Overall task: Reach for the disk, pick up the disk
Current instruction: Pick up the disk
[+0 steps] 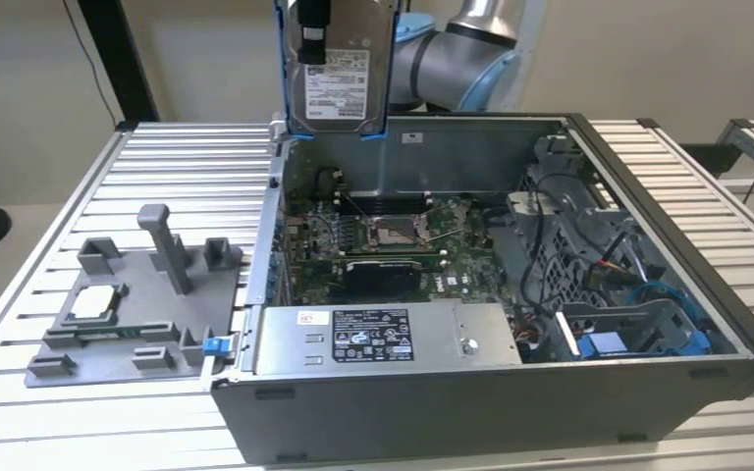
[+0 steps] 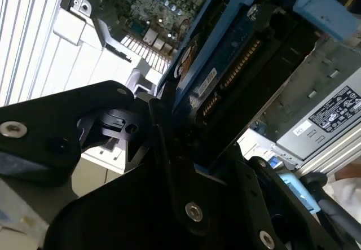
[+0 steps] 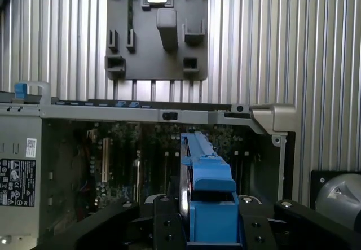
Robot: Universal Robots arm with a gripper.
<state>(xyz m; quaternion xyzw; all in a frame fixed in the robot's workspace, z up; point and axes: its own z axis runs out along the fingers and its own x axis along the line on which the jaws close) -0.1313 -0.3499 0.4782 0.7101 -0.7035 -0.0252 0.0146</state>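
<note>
Ribbed metal bench (image 1: 154,167) carries an open grey computer case (image 1: 482,412). Above its rear wall, black fingers (image 3: 169,224) clench the flat silver-grey blue-railed disk (image 1: 338,78), which hangs upright between them, white label showing.

Soft, even room light.
You see bright glare on the ribbed table (image 2: 22,30), while the case interior (image 3: 141,165) is dim.
</note>
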